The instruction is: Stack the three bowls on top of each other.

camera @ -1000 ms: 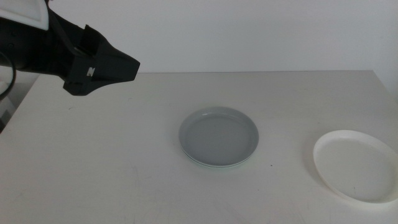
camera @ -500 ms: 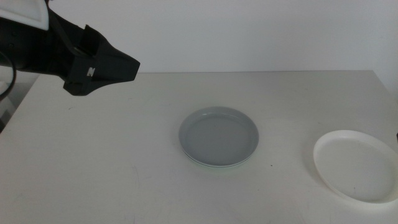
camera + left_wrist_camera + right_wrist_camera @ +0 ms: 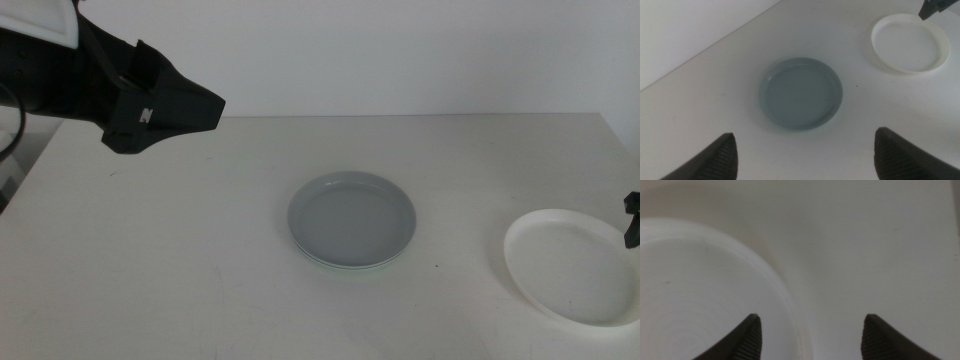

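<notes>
The pale grey bowl sits in the middle of the table, nested on the mint green bowl, of which only a thin rim shows. The grey bowl also shows in the left wrist view. The white bowl lies alone at the right and also shows in the left wrist view. My left gripper hovers high at the back left, open and empty. My right gripper is at the right edge by the white bowl. It is open over the white bowl's rim.
The white table ends at a white wall behind. Its right edge runs close beside the white bowl. The right gripper's tip also shows in the left wrist view.
My right gripper has come into the middle view at the right edge, beside the white bowl. The left arm and the bowls have not moved.
</notes>
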### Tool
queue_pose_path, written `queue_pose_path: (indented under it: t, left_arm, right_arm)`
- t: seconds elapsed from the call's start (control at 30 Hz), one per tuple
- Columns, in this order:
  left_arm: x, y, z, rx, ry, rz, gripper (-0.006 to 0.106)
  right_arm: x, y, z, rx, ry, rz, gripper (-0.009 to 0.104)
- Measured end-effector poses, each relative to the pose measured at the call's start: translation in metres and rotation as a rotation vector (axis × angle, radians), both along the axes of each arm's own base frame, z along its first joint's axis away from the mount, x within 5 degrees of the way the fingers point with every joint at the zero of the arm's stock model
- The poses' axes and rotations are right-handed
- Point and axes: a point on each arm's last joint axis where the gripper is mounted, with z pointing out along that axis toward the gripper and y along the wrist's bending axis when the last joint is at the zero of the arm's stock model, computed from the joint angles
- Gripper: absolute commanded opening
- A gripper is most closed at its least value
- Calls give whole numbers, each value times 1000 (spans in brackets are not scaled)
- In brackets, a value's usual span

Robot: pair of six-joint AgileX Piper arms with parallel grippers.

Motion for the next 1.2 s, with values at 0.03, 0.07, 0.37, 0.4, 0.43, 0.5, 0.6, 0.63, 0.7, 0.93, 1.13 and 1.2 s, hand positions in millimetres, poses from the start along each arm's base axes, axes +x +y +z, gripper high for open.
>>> queue_pose_path:
  t: [0.03,0.07,0.37,0.4,0.43,0.5,0.6,0.63,0.7,0.93,1.13,1.2]
  left_arm:
    - [0,0,0,0,0,0,105]
    - [0,0,0,0,0,0,105]
    - [0,0,0,0,0,0,105]
    - [0,0,0,0,0,0,105]
    - [0,0,0,0,0,0,105]
    - [0,0,0,0,0,0,105]
    - [0,0,0,0,0,0,105]
    - [0,0,0,0,0,0,105]
    - [0,0,0,0,0,0,105]
    - [0,0,0,0,0,0,105]
    - [0,0,0,0,0,0,105]
    - [0,0,0,0,0,0,105]
  right_arm:
    - [0,0,-2,1,5,2,46]
    - [1,0,-6,3,14,5,44]
    - [5,-2,-26,14,52,7,30]
    - [5,-2,-28,15,55,7,28]
    - [5,-2,-29,16,58,7,25]
    - [5,-2,-31,18,63,7,16]
    - [5,-2,-31,19,64,6,0]
    - [5,-2,-31,19,64,6,-1]
    - [5,-2,-29,20,66,11,-1]
    - [5,21,15,11,-12,38,-1]
    - [19,70,71,37,-101,62,-1]
    - [26,97,86,49,-132,104,-1]
